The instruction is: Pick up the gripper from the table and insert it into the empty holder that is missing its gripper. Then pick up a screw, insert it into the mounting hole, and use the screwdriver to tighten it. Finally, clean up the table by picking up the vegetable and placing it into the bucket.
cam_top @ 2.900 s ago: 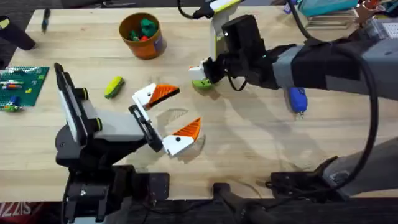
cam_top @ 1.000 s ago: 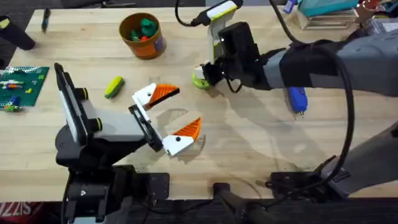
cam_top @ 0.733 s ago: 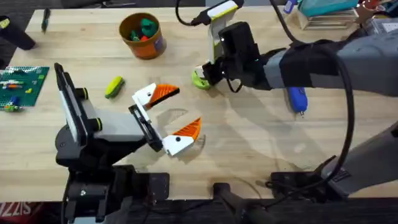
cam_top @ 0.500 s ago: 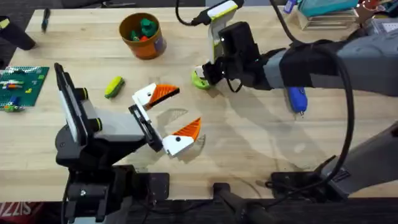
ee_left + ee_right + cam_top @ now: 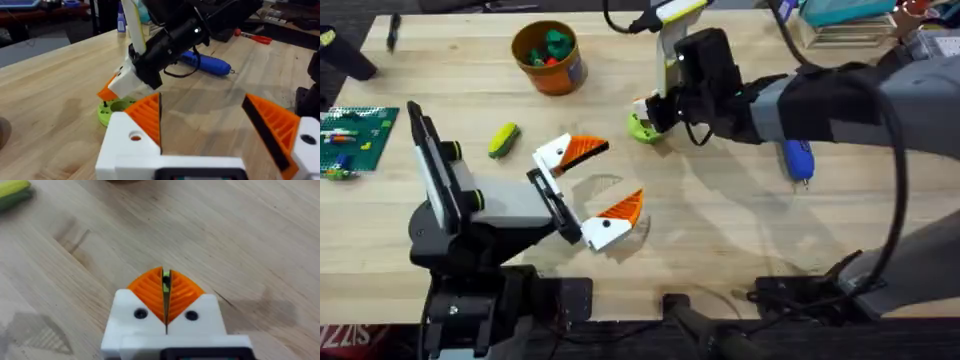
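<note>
Two robot arms share a black and grey build: the left arm [image 5: 485, 205] has a black base, a pale grey link and yellow-green rings at a joint, while the right arm [image 5: 820, 100] shows dark grey links, a black wrist block and a looping black cable. The left gripper [image 5: 592, 190] carries white angular finger blocks tipped with orange ribbed wedges, one dark round screw hole in each block's face. The right gripper [image 5: 165, 296] has the same white blocks, dark holes and orange ribbed pads.
</note>
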